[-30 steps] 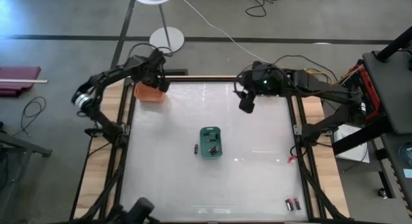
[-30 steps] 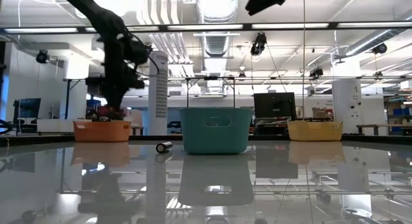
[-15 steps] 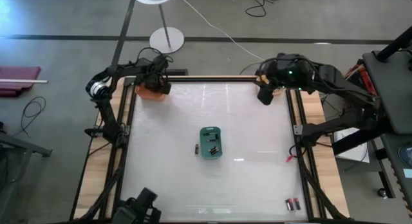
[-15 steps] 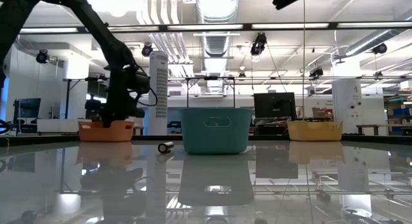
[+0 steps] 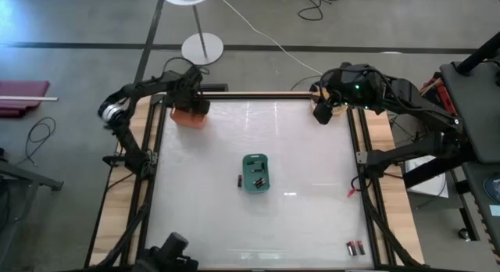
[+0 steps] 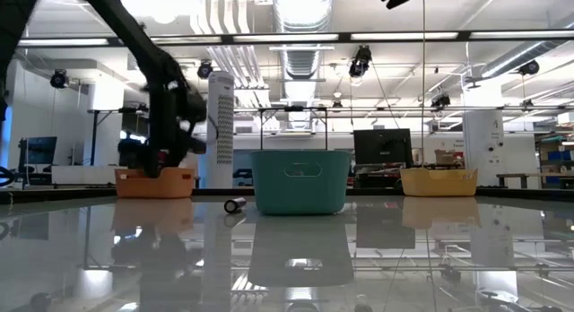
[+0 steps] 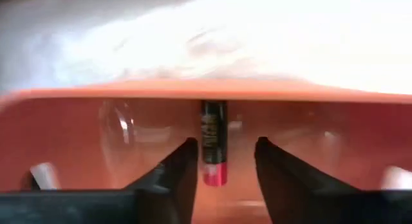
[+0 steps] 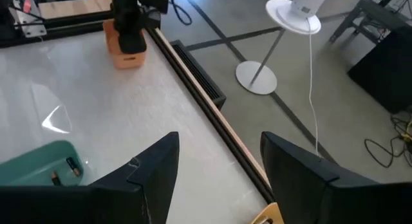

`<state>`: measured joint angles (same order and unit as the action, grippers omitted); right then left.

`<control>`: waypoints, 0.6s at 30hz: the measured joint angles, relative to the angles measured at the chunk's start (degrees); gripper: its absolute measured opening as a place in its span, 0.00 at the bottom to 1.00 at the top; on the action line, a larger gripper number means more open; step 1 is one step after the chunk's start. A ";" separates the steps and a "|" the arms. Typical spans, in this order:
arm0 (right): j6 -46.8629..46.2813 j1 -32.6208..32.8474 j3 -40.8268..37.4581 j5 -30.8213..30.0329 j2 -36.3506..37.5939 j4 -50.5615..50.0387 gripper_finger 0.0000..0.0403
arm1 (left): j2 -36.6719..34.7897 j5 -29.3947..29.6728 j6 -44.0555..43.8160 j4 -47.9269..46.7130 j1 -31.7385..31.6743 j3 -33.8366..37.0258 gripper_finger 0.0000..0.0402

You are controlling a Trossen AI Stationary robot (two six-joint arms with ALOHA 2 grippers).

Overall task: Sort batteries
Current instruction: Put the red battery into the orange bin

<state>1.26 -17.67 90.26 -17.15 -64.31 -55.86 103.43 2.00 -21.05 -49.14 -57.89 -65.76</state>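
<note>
My left gripper [image 5: 191,108] reaches down into the orange bin [image 5: 190,116] at the far left corner, fingers open. In its wrist view a dark battery with a red end [image 7: 214,143] lies in the bin between the fingers. My right gripper [image 5: 320,113] hangs high at the far right corner by the yellow bin [image 6: 438,180], open, with nothing between its fingers [image 8: 219,137]. A teal bin [image 5: 255,172] in the table's middle holds a few batteries. One battery [image 5: 238,179] lies on the table to its left. My left gripper has its open fingers [image 7: 183,166] on either side of the battery inside the orange bin. I cannot tell whether they touch the battery or the bin's wall [image 7: 129,140].
Two batteries [image 5: 355,247] lie at the near right corner, and a small red thing [image 5: 353,192] lies at the right edge. A lamp stand [image 5: 202,47] rises beyond the far edge. Bare table surface lies around the teal bin.
My left gripper has gone down into the orange bin, and the bin has slid a little toward the table's right. My right gripper has swung from over the far middle toward the far right corner, staying high.
</note>
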 joint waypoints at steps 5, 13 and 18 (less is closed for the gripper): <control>-3.28 0.02 -0.34 0.66 -0.09 -1.06 0.55 | -10.11 1.28 1.32 -0.19 1.02 0.00 0.45; -5.52 1.14 -3.67 1.07 -0.36 -0.89 0.54 | -27.58 4.61 1.13 0.02 9.95 2.46 0.49; -12.81 9.73 -6.24 -4.39 -0.35 -0.85 0.48 | -36.97 4.81 -1.03 10.72 24.46 9.85 0.49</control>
<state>-11.55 -7.94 84.02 -21.54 -64.66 -56.71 66.46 6.81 -22.09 -38.42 -33.43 -55.91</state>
